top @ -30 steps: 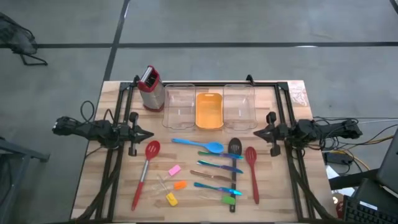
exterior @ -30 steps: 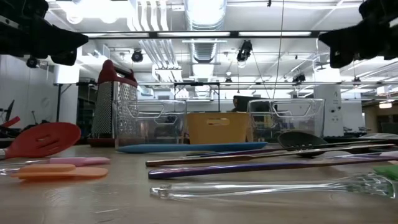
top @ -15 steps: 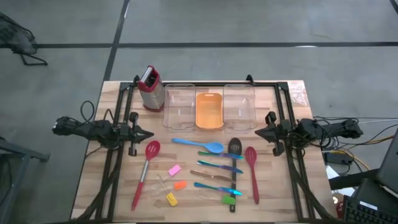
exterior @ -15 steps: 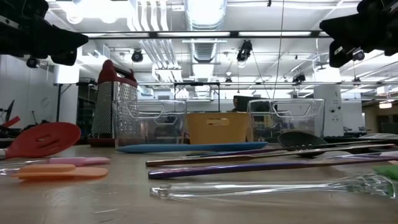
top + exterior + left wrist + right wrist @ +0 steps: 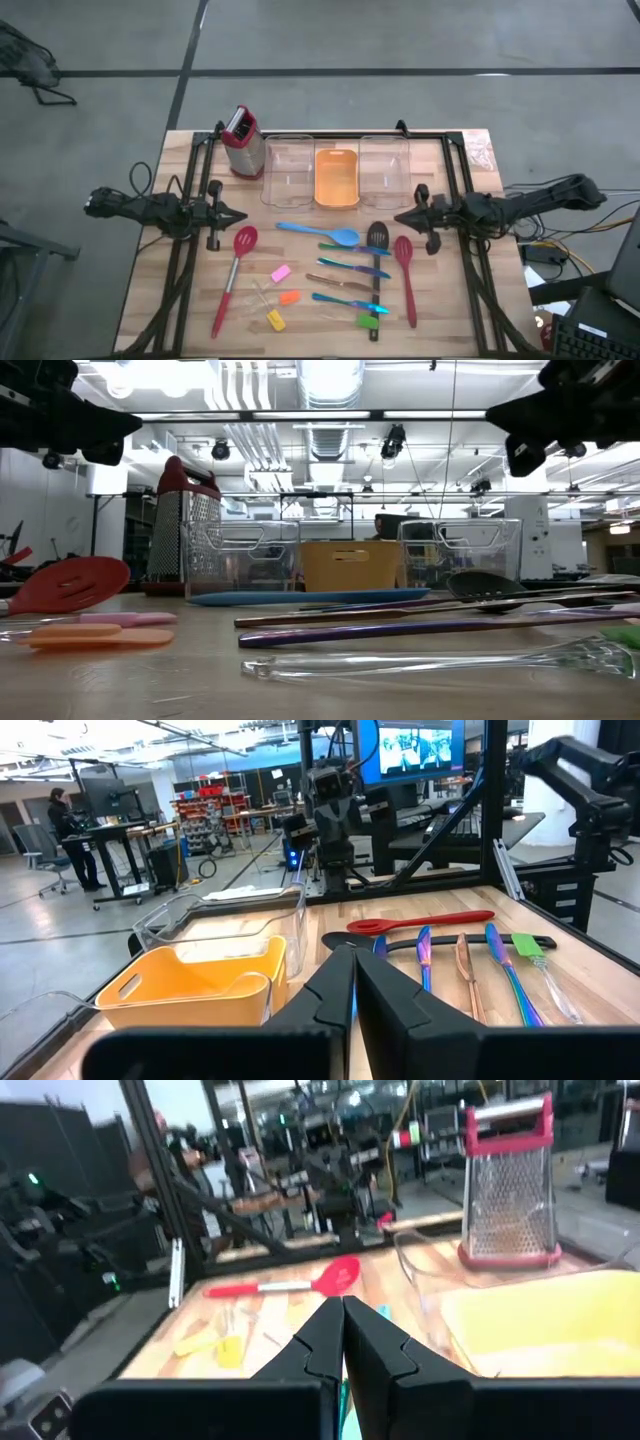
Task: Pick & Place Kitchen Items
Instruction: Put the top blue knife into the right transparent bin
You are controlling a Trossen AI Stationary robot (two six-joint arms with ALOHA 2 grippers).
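**Big open lab, grey floor, pipes overhead**

Pretty industrial room: grey concrete floor [image 5: 400,40] with dark seam lines, white ceiling ducts [image 5: 330,390] and strip lights up top. Wooden bench [image 5: 150,300] in the middle. A person [image 5: 62,820] stands at a far desk [image 5: 120,840]; big monitor [image 5: 415,748] glowing behind.

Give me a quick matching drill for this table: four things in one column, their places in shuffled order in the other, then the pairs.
Things:
1. box grater
2. orange tray
3. red slotted spoon
4. green piece

Places:
A. between the two clear bins
B. near edge, by the black spoon's handle end
C. far left corner, beside the left clear bin
D. left of the small pink and orange pieces

Pairs: 1-C, 2-A, 3-D, 4-B
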